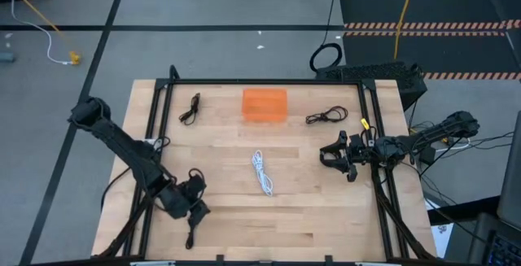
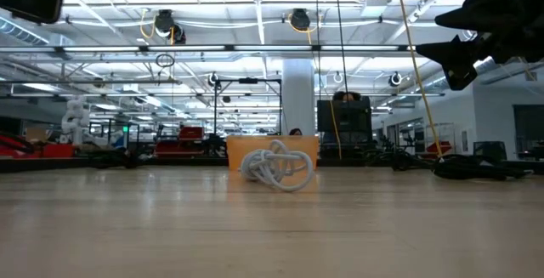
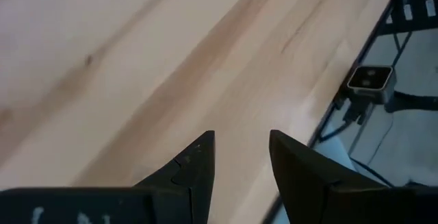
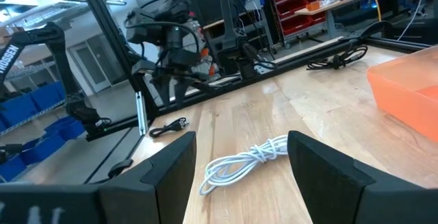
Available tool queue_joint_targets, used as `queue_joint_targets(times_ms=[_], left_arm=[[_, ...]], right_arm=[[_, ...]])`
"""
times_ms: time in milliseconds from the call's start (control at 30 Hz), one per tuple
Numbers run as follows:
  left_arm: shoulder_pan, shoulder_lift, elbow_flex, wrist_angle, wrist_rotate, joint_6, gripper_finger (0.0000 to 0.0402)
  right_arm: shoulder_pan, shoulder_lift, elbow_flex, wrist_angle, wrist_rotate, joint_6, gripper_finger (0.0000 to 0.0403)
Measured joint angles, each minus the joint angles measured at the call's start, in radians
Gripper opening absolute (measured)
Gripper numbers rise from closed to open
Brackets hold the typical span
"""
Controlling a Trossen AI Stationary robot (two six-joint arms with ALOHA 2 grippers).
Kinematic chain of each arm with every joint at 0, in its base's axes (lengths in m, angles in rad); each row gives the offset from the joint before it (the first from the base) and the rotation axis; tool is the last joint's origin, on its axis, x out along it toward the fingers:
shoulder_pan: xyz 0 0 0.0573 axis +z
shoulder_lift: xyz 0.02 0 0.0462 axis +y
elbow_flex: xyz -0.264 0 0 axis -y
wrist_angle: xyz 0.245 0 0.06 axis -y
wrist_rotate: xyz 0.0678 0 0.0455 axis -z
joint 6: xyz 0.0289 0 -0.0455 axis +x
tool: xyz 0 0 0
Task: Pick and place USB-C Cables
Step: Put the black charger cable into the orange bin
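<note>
The orange bin [image 1: 264, 105] lies toward the table's far edge. One black USB-C cable [image 1: 191, 108] lies left of it and another [image 1: 326, 117] right of it. The white cable [image 1: 262, 172] lies coiled at the table's centre, and it also shows in the right wrist view [image 4: 243, 161] and the low view [image 2: 276, 167]. A third black cable [image 1: 193, 235] lies by the near edge, just beyond my left gripper [image 1: 194, 214]. That gripper is open over bare wood [image 3: 243, 136]. My right gripper [image 1: 335, 159] hangs open above the table, right of the white cable [image 4: 239, 136].
A black metal frame [image 1: 163, 119] borders the table on its left, far and right sides. A small camera box [image 3: 369, 80] sits at the near edge by the left gripper. A thick black cable loop [image 1: 326, 56] and a yellow cord [image 1: 403, 14] lie on the floor.
</note>
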Motion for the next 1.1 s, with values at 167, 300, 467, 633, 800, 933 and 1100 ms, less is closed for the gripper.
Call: queue_joint_targets(times_ms=[167, 300, 467, 633, 800, 933, 1100], left_arm=[[-0.055, 0.012, 0.03, -0.072, 0.025, -0.158, 0.0141], [-0.093, 0.043, 0.03, -0.078, 0.074, -0.29, 0.0142], [-0.127, 0.107, 0.03, -0.037, 0.159, -0.426, 0.019], [-0.133, 0.18, 0.03, 0.064, 0.218, -0.431, 0.0292], [-0.132, 0.24, 0.03, 0.101, 0.217, -0.433, 0.0364], [-0.133, 0.276, 0.032, 0.098, 0.223, -0.448, 0.0376], [-0.133, 0.287, 0.034, 0.082, 0.229, -0.453, 0.0354]], right_arm=[[0.0, 0.0, 0.0, 0.001, 0.0, 0.0, 0.0224], [0.0, 0.0, 0.0, 0.001, 0.0, 0.0, 0.0224], [0.0, 0.0, 0.0, 0.001, 0.0, 0.0, 0.0224], [0.0, 0.0, 0.0, 0.001, 0.0, 0.0, 0.0224], [0.0, 0.0, 0.0, 0.001, 0.0, 0.0, 0.0224], [0.0, 0.0, 0.0, 0.001, 0.0, 0.0, 0.0224], [0.0, 0.0, 0.0, 0.001, 0.0, 0.0, 0.0224]])
